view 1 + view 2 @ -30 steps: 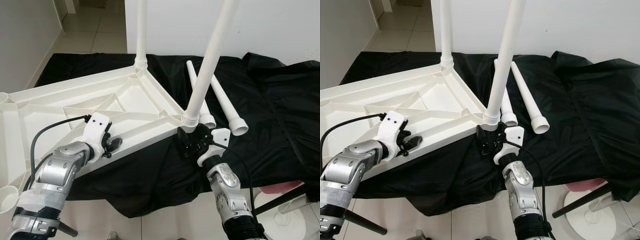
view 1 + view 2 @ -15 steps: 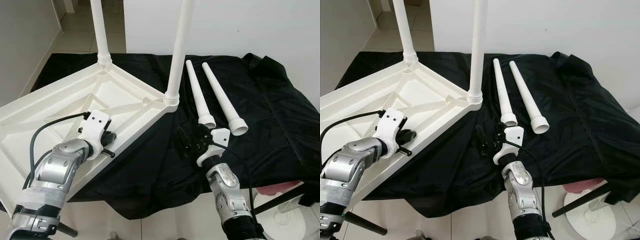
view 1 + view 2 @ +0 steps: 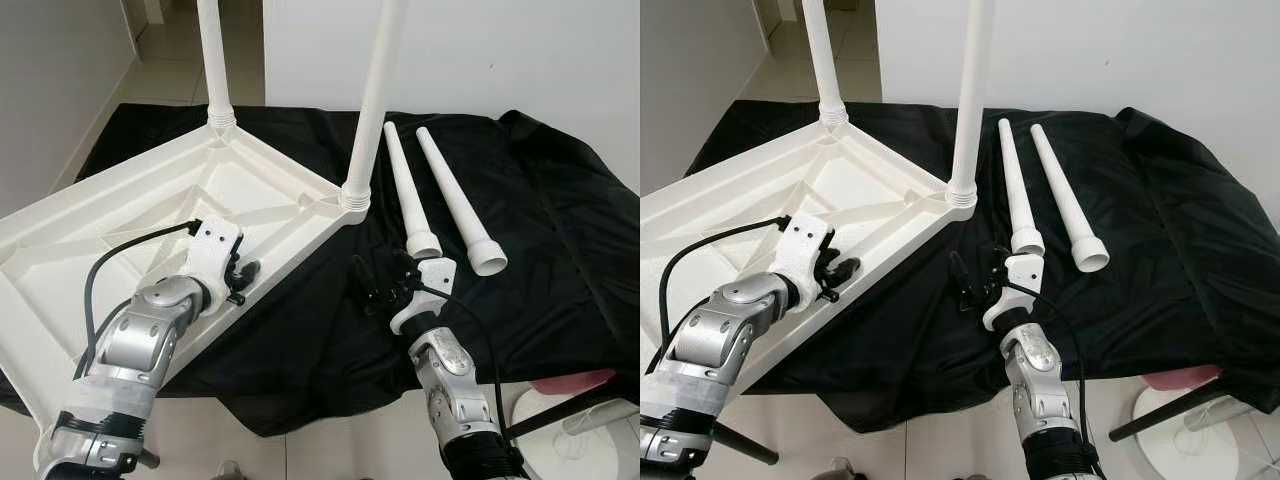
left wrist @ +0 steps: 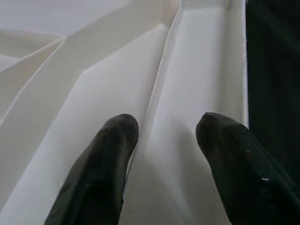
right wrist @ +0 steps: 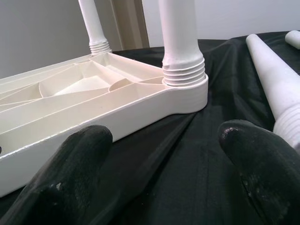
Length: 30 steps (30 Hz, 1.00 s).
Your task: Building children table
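The two head views look steeply down from above onto a counter under a black cloth [image 3: 560, 250], sharing nearly the same scene (the right eye sits a touch sideways). The left wrist view sits very close, peering along the left pincer [image 4: 166, 129] over the ribbed underside of the white tabletop [image 4: 197, 84]. The right wrist view looks low across the cloth along the right pincer [image 5: 164, 136], the screwed-in leg [image 5: 180, 37] at twelve o'clock.

Tabletop [image 3: 150, 210] upside down on cloth [image 3: 540, 230], left of right gripper [image 3: 378, 285]; two fitted legs [image 3: 372, 100] beyond it; two loose legs [image 3: 405, 185] just right; left gripper [image 3: 243, 280] on tabletop's near edge
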{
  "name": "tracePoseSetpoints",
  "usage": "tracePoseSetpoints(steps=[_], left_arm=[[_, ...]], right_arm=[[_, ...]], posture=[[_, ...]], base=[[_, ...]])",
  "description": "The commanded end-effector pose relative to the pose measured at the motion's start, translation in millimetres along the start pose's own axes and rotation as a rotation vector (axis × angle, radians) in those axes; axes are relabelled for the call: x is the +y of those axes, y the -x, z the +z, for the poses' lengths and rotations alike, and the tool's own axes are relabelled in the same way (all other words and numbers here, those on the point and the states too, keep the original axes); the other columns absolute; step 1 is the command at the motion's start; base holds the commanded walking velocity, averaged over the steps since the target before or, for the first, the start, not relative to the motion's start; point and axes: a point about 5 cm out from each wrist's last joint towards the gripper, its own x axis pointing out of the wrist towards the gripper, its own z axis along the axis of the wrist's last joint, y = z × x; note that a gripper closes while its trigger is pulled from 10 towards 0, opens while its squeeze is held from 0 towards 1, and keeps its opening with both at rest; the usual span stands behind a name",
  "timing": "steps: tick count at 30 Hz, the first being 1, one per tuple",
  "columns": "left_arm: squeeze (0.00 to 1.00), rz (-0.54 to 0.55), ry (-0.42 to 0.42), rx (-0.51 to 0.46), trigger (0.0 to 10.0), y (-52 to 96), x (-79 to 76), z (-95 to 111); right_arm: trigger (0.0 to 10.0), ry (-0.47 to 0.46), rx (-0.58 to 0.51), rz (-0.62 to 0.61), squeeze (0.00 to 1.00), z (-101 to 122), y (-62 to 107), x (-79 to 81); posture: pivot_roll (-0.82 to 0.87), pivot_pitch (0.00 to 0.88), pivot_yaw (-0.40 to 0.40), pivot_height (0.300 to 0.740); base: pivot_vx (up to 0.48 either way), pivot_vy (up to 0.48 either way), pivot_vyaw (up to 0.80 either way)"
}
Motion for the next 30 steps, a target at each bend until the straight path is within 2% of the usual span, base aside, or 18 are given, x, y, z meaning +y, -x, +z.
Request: tracePoseSetpoints(steps=[1, 2, 4, 5, 7, 8, 9, 10, 15, 19, 21, 22, 23, 24, 26, 29, 30], left_arm=[[0.00, -0.048, 0.012, -0.053, 10.0, 2.9, -2.0, 9.3], [0.00, -0.048, 0.012, -0.053, 10.0, 2.9, -2.0, 9.3], [0.00, -0.091, 0.071, -0.145, 10.0, 11.2, 1.7, 25.5], [0.00, -0.073, 0.076, -0.180, 10.0, 16.0, 9.4, 32.3], [0.00, -0.073, 0.076, -0.180, 10.0, 16.0, 9.4, 32.3], [0.00, 0.028, 0.060, -0.203, 10.0, 23.2, 30.9, 37.5], [0.00, 0.028, 0.060, -0.203, 10.0, 23.2, 30.9, 37.5], [0.00, 0.095, 0.052, -0.192, 10.0, 27.9, 45.0, 36.1], [0.00, 0.140, 0.022, -0.163, 10.0, 33.7, 55.9, 31.9], [0.00, 0.141, 0.021, -0.162, 10.0, 34.2, 56.0, 31.8], [0.00, 0.216, -0.022, -0.106, 10.0, 45.8, 74.2, 21.5], [0.00, 0.216, -0.022, -0.106, 10.0, 45.8, 74.2, 21.5], [0.00, 0.270, -0.048, -0.081, 10.0, 54.8, 87.3, 18.4], [0.00, 0.270, -0.048, -0.081, 10.0, 54.8, 87.3, 18.4], [0.00, 0.335, -0.066, -0.049, 10.0, 69.7, 105.9, 16.1], [0.00, 0.345, -0.079, -0.038, 10.0, 75.5, 111.0, 15.5], [0.00, 0.327, -0.119, -0.014, 10.0, 85.2, 114.8, 14.0]], right_arm=[[10.0, 0.003, 0.011, -0.006, 0.00, -3.3, 1.2, 0.0], [10.0, 0.003, 0.011, -0.006, 0.00, -3.3, 1.2, 0.0], [10.0, 0.000, 0.012, -0.012, 0.00, -4.4, 2.3, 0.5], [10.0, -0.001, 0.012, -0.014, 0.00, -4.7, 2.3, 0.7], [10.0, -0.001, 0.012, -0.014, 0.00, -4.7, 2.3, 0.7], [10.0, -0.004, 0.011, -0.017, 0.00, -4.9, 2.0, 1.3], [10.0, -0.004, 0.011, -0.017, 0.00, -4.9, 2.0, 1.3], [10.0, -0.006, 0.011, -0.018, 0.00, -4.9, 1.8, 1.6], [10.0, -0.006, 0.010, -0.018, 0.00, -4.8, 1.5, 1.9], [10.0, -0.006, 0.010, -0.019, 0.00, -4.8, 1.5, 2.0], [10.0, -0.008, 0.009, -0.023, 0.00, -4.8, 1.6, 1.5], [10.0, -0.008, 0.009, -0.023, 0.00, -4.8, 1.6, 1.5], [10.0, -0.009, 0.008, -0.027, 0.00, -4.9, 1.8, 1.2], [10.0, -0.009, 0.008, -0.027, 0.00, -4.9, 1.8, 1.2], [10.0, -0.011, 0.007, -0.032, 0.00, -5.0, 2.4, 1.4], [10.0, -0.012, 0.008, -0.033, 0.00, -5.4, 2.5, 1.7], [10.0, -0.013, 0.010, -0.031, 0.00, -5.9, 2.9, 2.3]], posture=[[0.03, 0.051, -0.027, 0.740], [0.03, 0.051, -0.027, 0.740], [0.03, 0.054, -0.024, 0.740], [0.03, 0.058, -0.023, 0.740], [0.03, 0.058, -0.023, 0.740], [0.04, 0.062, -0.020, 0.740], [0.04, 0.062, -0.020, 0.740], [0.04, 0.066, -0.020, 0.740], [0.04, 0.067, -0.019, 0.740], [0.04, 0.067, -0.019, 0.740], [0.04, 0.080, -0.012, 0.740], [0.04, 0.080, -0.012, 0.740], [0.04, 0.084, -0.010, 0.740], [0.04, 0.084, -0.010, 0.740], [0.04, 0.088, -0.008, 0.740], [0.04, 0.089, -0.009, 0.740], [0.05, 0.096, -0.013, 0.740]], base=[[0.000, 0.000, 0.00], [0.000, 0.000, 0.00], [0.000, 0.000, 0.00], [0.000, 0.000, 0.00], [0.000, 0.000, 0.00], [0.000, 0.000, 0.00], [0.000, 0.000, 0.00], [0.000, 0.000, 0.00], [0.000, 0.000, 0.00], [0.000, 0.000, 0.00], [0.000, 0.000, 0.00], [0.000, 0.000, 0.00], [0.000, 0.000, 0.00], [0.000, 0.000, 0.00], [0.000, 0.000, 0.00], [0.000, 0.000, 0.00], [0.000, 0.000, 0.00]])
